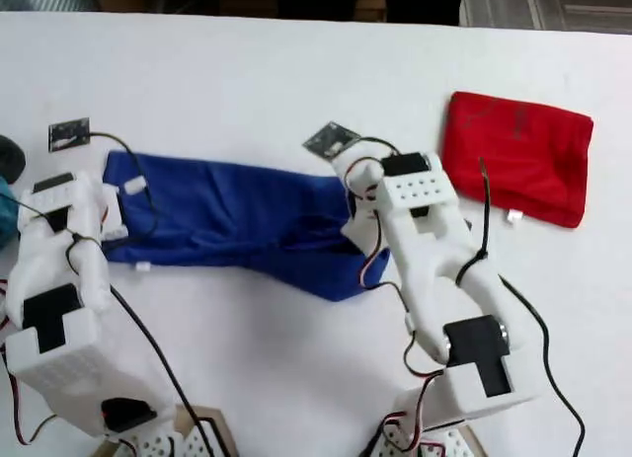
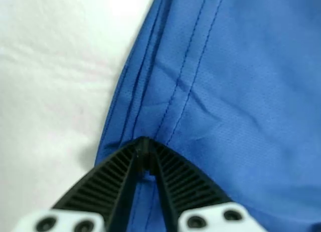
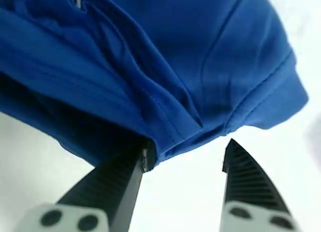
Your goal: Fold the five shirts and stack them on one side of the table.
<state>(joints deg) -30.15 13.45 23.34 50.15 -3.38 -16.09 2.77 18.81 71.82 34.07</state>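
The blue shirt (image 1: 227, 215) is lying stretched out across the middle of the white counter (image 1: 247, 72), running between the two arms. The left gripper (image 2: 145, 154) is pinching the shirt's stitched edge at its left end, its jaws closed tight on a bunch of folds. At the shirt's other end, the right gripper (image 3: 186, 154) is standing open with its jaws well apart. One tip is touching the rumpled hem and the other is hanging free over the bare counter just beside the cloth. That end of the shirt is bunching into loose folds and lifting slightly off the counter. A red shirt (image 1: 518, 156) is sitting folded on the counter's right side, apart from the blue one and near the right arm.
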